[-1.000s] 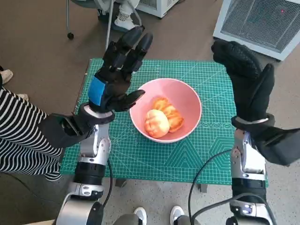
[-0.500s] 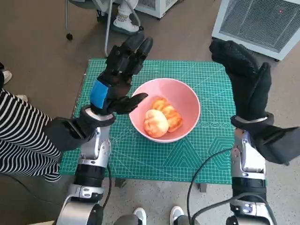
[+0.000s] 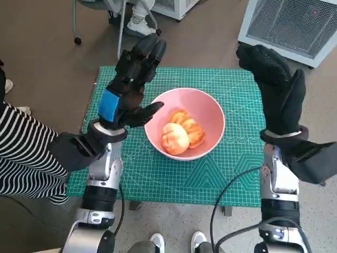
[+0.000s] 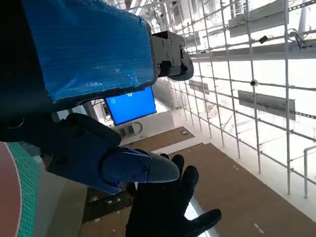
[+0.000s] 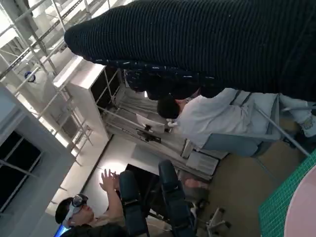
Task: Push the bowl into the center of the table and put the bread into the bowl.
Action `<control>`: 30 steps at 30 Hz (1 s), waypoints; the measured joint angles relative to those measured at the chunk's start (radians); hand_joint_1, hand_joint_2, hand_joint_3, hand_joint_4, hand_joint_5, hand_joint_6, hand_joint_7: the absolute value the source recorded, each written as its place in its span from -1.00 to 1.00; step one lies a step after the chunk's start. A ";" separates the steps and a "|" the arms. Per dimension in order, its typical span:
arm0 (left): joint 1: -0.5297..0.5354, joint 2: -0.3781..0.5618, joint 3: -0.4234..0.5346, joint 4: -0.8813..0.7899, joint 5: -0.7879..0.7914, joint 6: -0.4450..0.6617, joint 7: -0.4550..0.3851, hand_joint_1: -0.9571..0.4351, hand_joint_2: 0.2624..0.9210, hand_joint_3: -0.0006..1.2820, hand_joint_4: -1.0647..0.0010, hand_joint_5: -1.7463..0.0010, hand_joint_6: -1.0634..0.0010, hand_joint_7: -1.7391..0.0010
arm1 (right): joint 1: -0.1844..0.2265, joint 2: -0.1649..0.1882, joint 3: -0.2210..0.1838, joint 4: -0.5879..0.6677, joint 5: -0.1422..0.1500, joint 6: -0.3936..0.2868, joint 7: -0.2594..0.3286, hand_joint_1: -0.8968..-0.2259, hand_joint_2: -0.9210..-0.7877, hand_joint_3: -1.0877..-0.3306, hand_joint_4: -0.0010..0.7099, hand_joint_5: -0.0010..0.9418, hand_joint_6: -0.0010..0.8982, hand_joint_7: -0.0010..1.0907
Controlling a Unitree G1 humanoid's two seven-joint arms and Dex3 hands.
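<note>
Bread (image 3: 181, 133) sits inside pink bowl (image 3: 208, 103) mid-mat. Left hand (image 3: 128, 89) and right hand (image 3: 276, 95) both raised, fingers spread, grasping nothing.

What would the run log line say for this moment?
bowl: mid-table, on green mat | bread: inside bowl | left hand: raised, open, holds nothing | right hand: raised, open, holds nothing

Brown floor (image 3: 47, 47) surrounded table. White grilled appliance (image 3: 295, 26) stood at far right. Chair leg with caster (image 3: 79, 39) at far left. Blue screen (image 4: 131, 104) glowed under bright glazed scaffolded wall (image 4: 256, 74).
</note>
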 measured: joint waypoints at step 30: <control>0.012 -0.003 0.009 -0.032 -0.075 0.052 -0.046 -0.46 1.00 -0.68 0.76 0.96 1.00 0.40 | 0.019 0.003 0.005 -0.024 -0.001 0.019 -0.014 -0.61 -1.00 0.05 -0.46 -1.00 -0.90 0.00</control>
